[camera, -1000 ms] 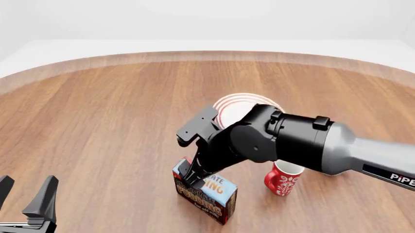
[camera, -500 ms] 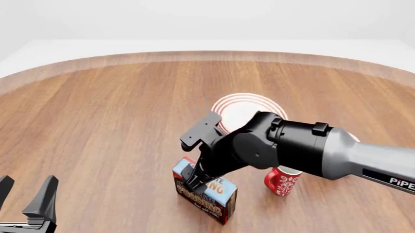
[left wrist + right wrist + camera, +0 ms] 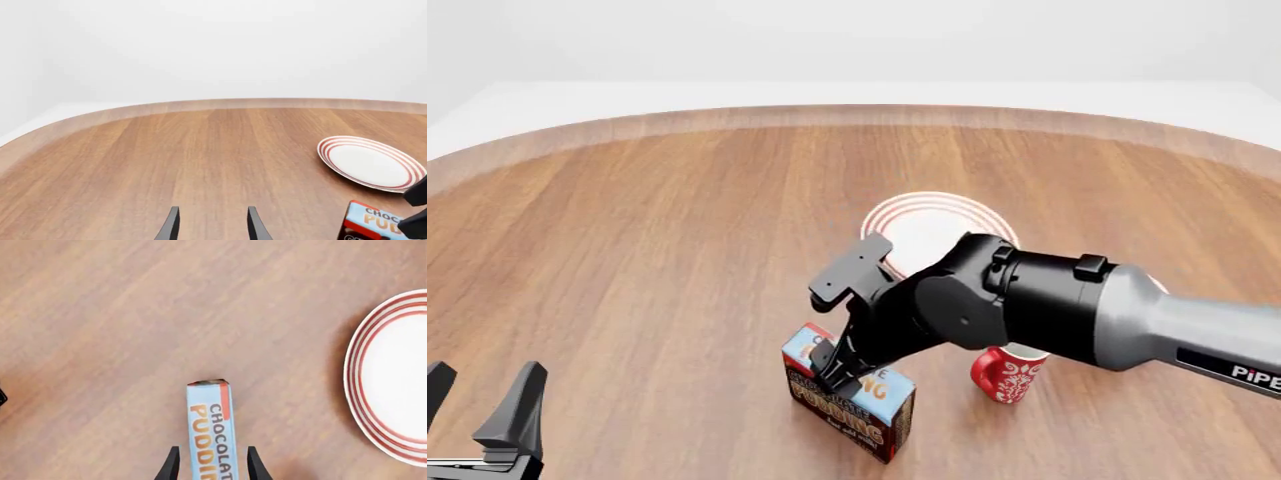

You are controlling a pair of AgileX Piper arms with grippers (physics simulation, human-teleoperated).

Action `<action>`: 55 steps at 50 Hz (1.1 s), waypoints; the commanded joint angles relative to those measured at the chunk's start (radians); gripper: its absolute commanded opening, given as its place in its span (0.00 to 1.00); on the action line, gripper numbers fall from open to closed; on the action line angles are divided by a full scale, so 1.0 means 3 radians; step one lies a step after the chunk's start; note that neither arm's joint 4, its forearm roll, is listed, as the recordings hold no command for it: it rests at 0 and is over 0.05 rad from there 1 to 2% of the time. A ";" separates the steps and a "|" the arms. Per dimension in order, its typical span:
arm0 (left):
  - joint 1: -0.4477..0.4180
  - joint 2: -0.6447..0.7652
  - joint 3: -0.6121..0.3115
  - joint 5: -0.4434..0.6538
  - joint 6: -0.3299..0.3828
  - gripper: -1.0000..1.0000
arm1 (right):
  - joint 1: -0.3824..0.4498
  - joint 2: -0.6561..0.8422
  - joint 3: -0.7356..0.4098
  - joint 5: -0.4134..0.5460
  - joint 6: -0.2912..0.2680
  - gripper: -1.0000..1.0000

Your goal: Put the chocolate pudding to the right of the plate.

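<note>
Pudding (image 3: 851, 395) box upright on wood table (image 3: 641, 250), near side of plate (image 3: 928, 225), top partly hidden by right gripper (image 3: 834, 375). Fingers straddle box; contact unclear, grip cannot be told. Red patterned mug (image 3: 1008, 372) half behind arm. Left gripper (image 3: 481, 410) spread apart, cut off by frame edge.

Bright, even, diffuse light — crisp renders, faint soft shadows, no glare.

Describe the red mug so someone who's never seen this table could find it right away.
Start at the round plate with red rings mid-table, then come toward the near edge, under the right arm. The red mug stands upright there, right of the chocolate pudding. It is the only red cup, patterned in white.
</note>
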 commanded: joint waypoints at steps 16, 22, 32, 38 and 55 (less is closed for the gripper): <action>0.0000 0.0000 0.0000 0.0000 0.0000 1.00 | -0.0007 0.0072 0.0043 -0.0073 0.0051 1.00; 0.0000 0.0000 0.0000 0.0000 0.0000 1.00 | 0.0015 0.0104 0.0069 -0.0123 0.0080 1.00; 0.0000 0.0000 0.0000 0.0000 0.0000 1.00 | 0.0015 0.0127 0.0113 -0.0170 0.0092 1.00; 0.0000 0.0000 0.0000 0.0000 0.0000 1.00 | 0.0025 0.0126 0.0143 -0.0207 0.0117 1.00; 0.0000 0.0000 0.0000 0.0000 0.0000 1.00 | 0.0007 0.0156 0.0152 -0.0245 0.0131 1.00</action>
